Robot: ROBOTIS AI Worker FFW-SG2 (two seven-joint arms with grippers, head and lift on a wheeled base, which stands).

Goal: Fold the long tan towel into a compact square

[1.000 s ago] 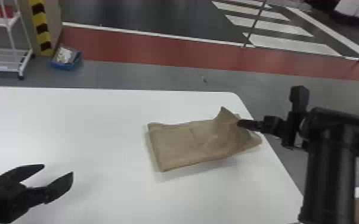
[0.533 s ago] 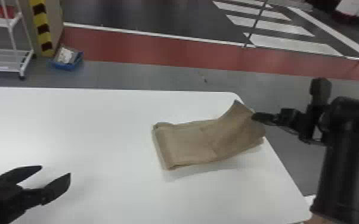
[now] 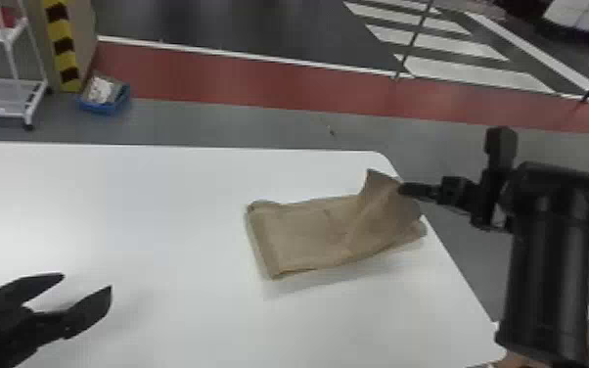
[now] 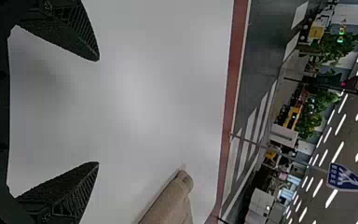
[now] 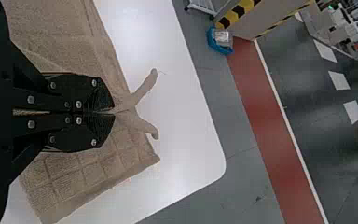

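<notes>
Head view: left tool [image 3: 87, 281] open; right wrist view: right tool [image 3: 401, 189] tight on gridded towel [image 5: 93, 170].

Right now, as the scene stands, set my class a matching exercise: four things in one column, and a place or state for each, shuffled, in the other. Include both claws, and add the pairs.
Things
1. tan towel
2. left claw
3. right claw
4. blue bin

Places and states
A. on the floor, beyond the table
B. open, with nothing between its fingers
C. lying on the table, partly raised
D. shut on a pinch of cloth

Pairs: 1-C, 2-B, 3-D, 4-A
</notes>
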